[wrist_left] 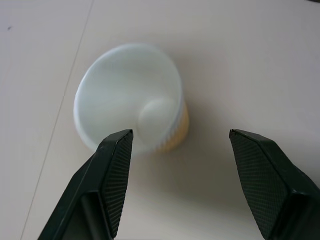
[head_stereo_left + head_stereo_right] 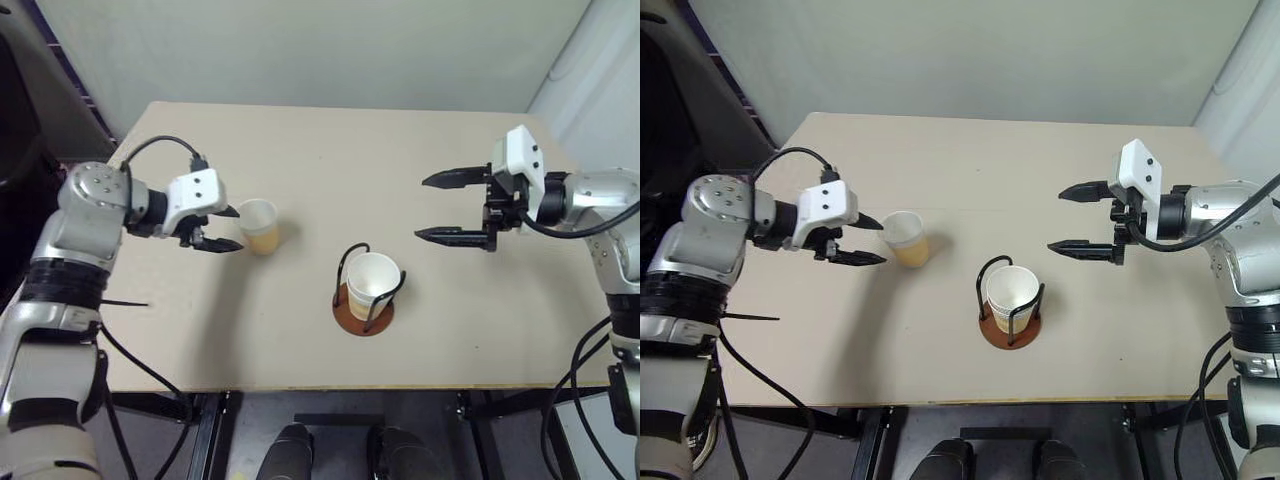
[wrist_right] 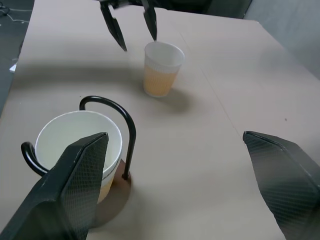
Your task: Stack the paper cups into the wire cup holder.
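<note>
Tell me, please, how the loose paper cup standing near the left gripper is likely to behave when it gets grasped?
The paper cup looks thin-walled and empty, so it probably dents under a firm squeeze. Being tall, tapered and likely very light, it may tip or slide if one finger of the left gripper touches it first.

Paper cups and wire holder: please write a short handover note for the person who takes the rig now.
Left gripper: open, empty, right beside the loose paper cup, which stands upright on the table.
Right gripper: wide open, empty, in the air to the right of the wire cup holder.
Done: at least one cup sits in the holder; a second rim line suggests a stack, but the count is unclear.
Left: grasp the loose cup and stack it in the holder.
</note>
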Controlling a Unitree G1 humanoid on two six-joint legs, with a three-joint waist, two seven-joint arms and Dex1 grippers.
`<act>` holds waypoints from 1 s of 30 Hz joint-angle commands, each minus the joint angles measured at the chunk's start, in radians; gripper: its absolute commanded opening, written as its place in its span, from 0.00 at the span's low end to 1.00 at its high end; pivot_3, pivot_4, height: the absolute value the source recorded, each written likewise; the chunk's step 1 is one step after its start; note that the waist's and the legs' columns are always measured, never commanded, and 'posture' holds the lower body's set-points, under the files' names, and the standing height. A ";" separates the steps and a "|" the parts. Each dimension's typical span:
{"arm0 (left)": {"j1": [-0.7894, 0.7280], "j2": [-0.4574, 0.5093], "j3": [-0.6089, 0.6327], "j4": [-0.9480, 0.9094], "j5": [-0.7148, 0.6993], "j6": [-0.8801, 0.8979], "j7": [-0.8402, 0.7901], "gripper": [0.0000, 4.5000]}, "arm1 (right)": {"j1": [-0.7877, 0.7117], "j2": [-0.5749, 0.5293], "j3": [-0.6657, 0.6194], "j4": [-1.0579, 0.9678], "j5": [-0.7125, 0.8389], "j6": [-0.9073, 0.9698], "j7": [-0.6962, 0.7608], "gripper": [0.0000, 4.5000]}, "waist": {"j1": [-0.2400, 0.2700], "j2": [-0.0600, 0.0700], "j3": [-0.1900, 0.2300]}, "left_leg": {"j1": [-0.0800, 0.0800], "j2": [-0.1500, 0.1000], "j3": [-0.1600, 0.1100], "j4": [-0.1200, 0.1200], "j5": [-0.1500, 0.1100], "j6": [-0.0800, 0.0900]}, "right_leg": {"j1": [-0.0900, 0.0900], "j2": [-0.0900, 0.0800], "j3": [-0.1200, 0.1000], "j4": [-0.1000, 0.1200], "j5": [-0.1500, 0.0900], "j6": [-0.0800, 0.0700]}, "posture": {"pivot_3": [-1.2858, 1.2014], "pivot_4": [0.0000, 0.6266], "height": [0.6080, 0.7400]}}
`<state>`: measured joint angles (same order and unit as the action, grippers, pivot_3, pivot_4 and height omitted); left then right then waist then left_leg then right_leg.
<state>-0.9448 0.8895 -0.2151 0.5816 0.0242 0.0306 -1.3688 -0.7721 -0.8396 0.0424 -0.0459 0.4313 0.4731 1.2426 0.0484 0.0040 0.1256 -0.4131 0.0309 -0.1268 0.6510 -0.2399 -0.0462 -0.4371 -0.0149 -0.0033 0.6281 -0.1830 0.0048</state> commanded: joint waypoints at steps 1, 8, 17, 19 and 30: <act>-0.061 -0.025 -0.015 0.095 0.054 -0.078 0.037 0.73 | 0.008 -0.026 -0.055 -0.050 0.018 0.010 -0.017 1.00 | -0.001 0.000 0.000 | 0.000 0.000 0.000 0.000 0.001 -0.001 | 0.000 0.000 0.000 0.000 0.000 0.000 | 0.52 0.24 1.00; -0.103 -0.072 -0.030 0.203 0.095 -0.141 0.041 0.65 | 0.030 -0.035 -0.070 -0.085 0.023 0.032 -0.037 1.00 | -0.004 0.000 0.000 | -0.001 0.000 0.003 0.000 0.001 -0.001 | -0.001 0.000 0.002 0.000 0.001 0.001 | 0.52 0.24 1.00; -0.133 -0.071 0.000 0.200 0.055 -0.131 -0.036 0.02 | 0.044 -0.045 -0.075 -0.094 0.023 0.035 -0.047 1.00 | -0.006 0.000 0.000 | -0.001 0.000 0.003 0.004 -0.001 0.002 | -0.002 0.000 0.003 0.000 0.002 0.003 | 0.52 0.24 1.00; -0.127 -0.058 0.010 0.176 0.035 -0.126 -0.071 0.02 | 0.043 -0.045 -0.073 -0.089 0.020 0.032 -0.049 1.00 | -0.007 0.000 0.000 | -0.002 0.000 0.003 0.005 -0.001 0.003 | -0.002 0.000 0.003 0.000 0.002 0.003 | 0.52 0.24 1.00; -0.250 -0.095 0.177 -0.273 -0.394 0.218 -0.242 0.02 | 0.134 -0.152 -0.201 -0.152 0.165 0.071 0.089 1.00 | 0.005 0.000 0.000 | -0.010 0.000 0.006 0.014 -0.002 0.005 | -0.004 0.000 0.004 -0.002 0.004 0.006 | 0.52 0.24 1.00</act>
<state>-1.1539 0.8026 -0.0731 0.3901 -0.2786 0.1879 -1.5707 -0.6416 -0.9579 -0.0714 -0.1572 0.5307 0.5353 1.2913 0.0538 0.0040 0.1256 -0.4232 0.0307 -0.1202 0.6645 -0.2422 -0.0417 -0.4407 -0.0145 0.0014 0.6261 -0.1794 0.0114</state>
